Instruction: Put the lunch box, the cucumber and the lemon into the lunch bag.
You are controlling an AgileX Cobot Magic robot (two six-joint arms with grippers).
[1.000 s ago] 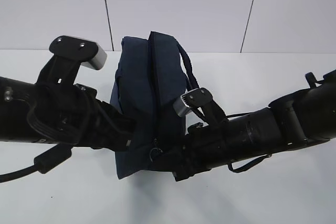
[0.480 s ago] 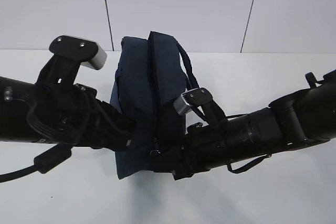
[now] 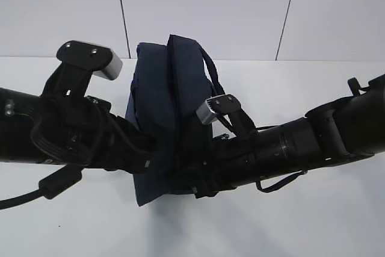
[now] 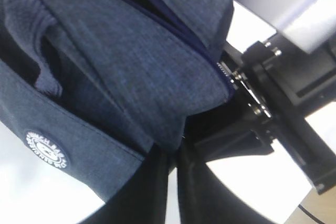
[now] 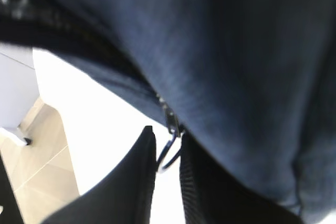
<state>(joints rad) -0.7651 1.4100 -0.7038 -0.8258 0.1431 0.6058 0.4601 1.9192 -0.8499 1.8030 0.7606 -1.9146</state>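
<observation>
Exterior: lunch bag (image 3: 171, 118) stands on the tabletop (image 3: 301, 221) between both arms; it could tip.
Left wrist: left fingers (image 4: 170, 192) clenched on bag fabric; may slip.
Right wrist: right fingers (image 5: 167, 182) slightly parted around the ring pull (image 5: 168, 156); grip uncertain, pull could escape.

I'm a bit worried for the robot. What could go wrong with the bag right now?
The right gripper has its fingers either side of the thin zipper ring; the ring could slip out. The left gripper pinches only the lunch bag fabric at one corner, so the bag might tip or slide if tugged. The lunch box, cucumber and lemon aren't visible, so I can't tell whether they're inside.
</observation>
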